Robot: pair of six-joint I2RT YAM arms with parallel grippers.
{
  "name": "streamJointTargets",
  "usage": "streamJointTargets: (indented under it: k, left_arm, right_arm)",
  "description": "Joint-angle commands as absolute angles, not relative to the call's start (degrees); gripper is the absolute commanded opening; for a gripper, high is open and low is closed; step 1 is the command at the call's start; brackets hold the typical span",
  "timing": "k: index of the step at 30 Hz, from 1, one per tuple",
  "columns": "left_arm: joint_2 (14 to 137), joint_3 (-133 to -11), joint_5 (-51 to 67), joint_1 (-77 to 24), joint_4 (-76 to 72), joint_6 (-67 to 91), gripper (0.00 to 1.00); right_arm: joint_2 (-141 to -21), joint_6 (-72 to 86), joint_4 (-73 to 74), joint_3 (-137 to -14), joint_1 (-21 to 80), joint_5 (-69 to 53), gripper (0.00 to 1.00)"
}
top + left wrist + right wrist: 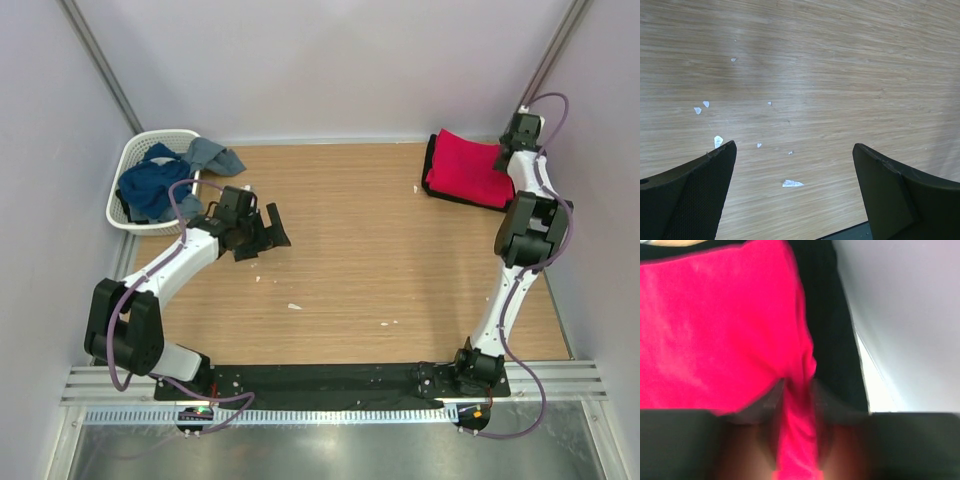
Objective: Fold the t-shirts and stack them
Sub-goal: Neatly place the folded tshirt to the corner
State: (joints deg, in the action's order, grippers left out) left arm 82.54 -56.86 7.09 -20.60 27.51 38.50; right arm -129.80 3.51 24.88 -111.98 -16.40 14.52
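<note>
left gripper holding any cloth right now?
No, the left gripper is open over the wooden table, with only small white scraps between its fingers.

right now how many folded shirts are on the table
2: the red shirt lies on the black shirt in the far right corner. Crumpled blue clothes in the basket may hide more.
</note>
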Motion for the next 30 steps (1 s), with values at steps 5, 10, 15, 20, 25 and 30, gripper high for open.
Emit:
streamJointTargets:
  k: [5, 10, 15, 20, 25, 30]
  left_arm:
    - [80.51, -58.45, 7.03, -20.30, 27.77, 37.44, 1.00]
    - [78.93, -59.50, 4.75, -20.21, 29.53, 36.21, 1.00]
    - [76.56, -60.29, 4.66, -20.30, 29.71, 37.26, 1.00]
    - [74.53, -60.82, 3.16, -19.69, 29.97, 37.35, 1.00]
    - [75.24, -64.60, 7.74, -19.07, 33.22, 37.09, 1.00]
    - [73.74, -63.37, 5.45, -19.07, 32.69, 38.67, 1.00]
  right_arm:
    - [-124.64, 6.49, 24.51, -117.15, -17.75, 13.97, 0.69]
    - [-118.92, 8.88, 27.69, -118.66, -17.14, 9.60, 0.81]
    - [-119.96, 10.46, 26.02, -119.18, -16.26, 1.06, 0.83]
    - [-126.12, 12.47, 24.96, -119.97, -15.65, 3.33, 0.82]
    - [-129.98, 13.54, 19.79, -112.87, -15.91, 13.96, 0.91]
    - [-133.41, 15.82, 18.46, -112.59, -17.93, 9.77, 0.91]
